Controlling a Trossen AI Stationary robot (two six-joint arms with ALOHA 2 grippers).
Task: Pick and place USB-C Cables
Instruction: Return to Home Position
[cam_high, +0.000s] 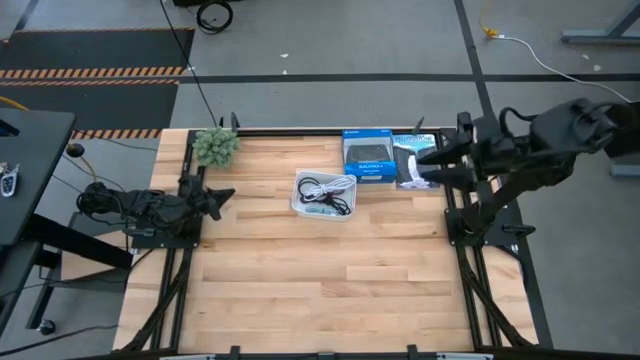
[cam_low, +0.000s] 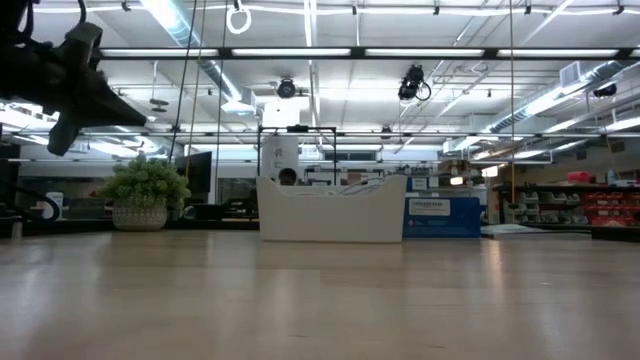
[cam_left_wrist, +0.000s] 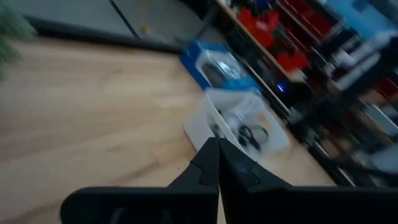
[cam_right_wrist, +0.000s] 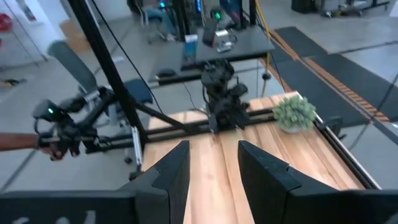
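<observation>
Several thin cables (cam_high: 327, 192), white, black, coiled

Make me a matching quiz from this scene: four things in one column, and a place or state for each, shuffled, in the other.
Things:
1. left gripper
2. right gripper
3. USB-C cables
4. small potted plant

Places or states:
A. inside the white bin
B. fingers open
C. at a corner of the table
D. fingers shut

Pairs: 1-D, 2-B, 3-A, 4-C
</observation>
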